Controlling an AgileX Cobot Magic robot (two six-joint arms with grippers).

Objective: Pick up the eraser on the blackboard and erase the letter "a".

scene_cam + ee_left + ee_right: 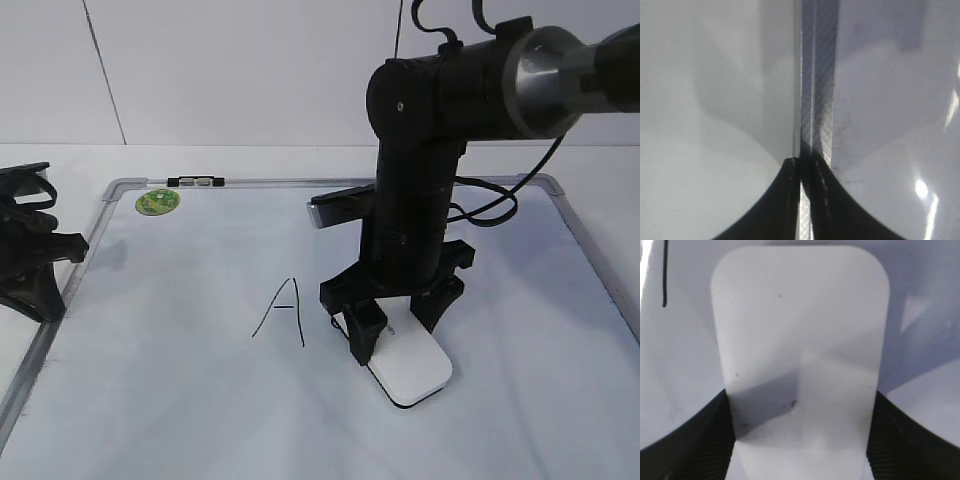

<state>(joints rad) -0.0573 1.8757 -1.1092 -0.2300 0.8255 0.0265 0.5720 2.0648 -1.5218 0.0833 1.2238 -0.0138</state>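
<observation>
White plastic eraser (411, 372) lies flat on the blackboard (150, 400), near its front right — the right gripper (400, 322) straddles it, jaws spread, pads at both long sides. Left of it, a capital "A" (284, 310); the small "a" cannot be made out. Left gripper (30, 245) sits over the board's left frame, jaws pressed together. Farthest — green sticker (158, 201).

— What stands behind the table (300, 160)?
— A plain white wall (250, 70), made of flat panels; a thin dark seam (105, 75) runs down it at a slant on the left.
— And the table itself?
— White and smooth, meeting the wall in a straight line across the exterior view.
— How is the light?
— Even and soft, with pale shadows. No window or floor shows.
</observation>
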